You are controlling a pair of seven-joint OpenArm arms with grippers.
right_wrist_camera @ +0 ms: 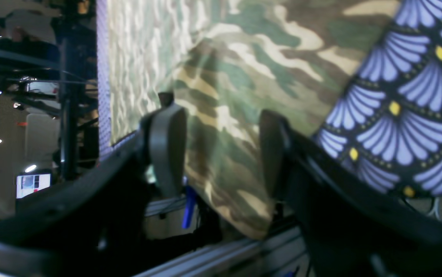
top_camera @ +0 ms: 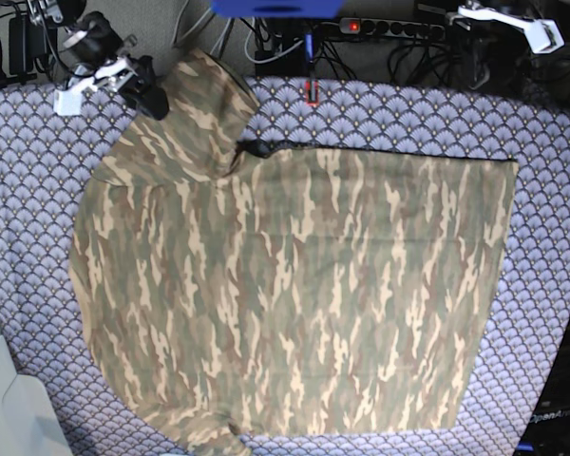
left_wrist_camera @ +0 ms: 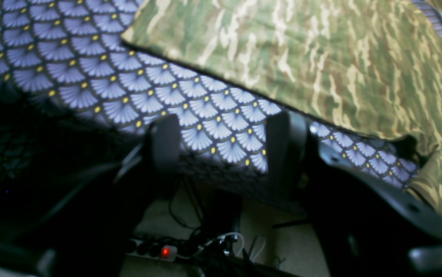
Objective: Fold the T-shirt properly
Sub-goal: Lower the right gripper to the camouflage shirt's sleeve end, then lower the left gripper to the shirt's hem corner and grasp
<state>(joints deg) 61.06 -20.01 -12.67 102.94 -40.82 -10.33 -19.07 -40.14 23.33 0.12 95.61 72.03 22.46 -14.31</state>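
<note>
Now the T-shirt [top_camera: 294, 294] lies spread flat on the desk [top_camera: 551, 285], one sleeve by the right pincer [right_wrist_camera: 221, 150], which stands spread above cloth without pinching; the left pincer [left_wrist_camera: 221, 146] is spread and empty beyond the hem

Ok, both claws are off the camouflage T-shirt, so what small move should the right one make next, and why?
Probably bring the open right claw in toward the camouflage T-shirt's sleeve and close on its edge. In the base view that sleeve sticks out from the chest near this claw, while the hem side is flat on the lavender fan-patterned tablecloth. The left claw hangs open off the table edge, holding nothing.
</note>
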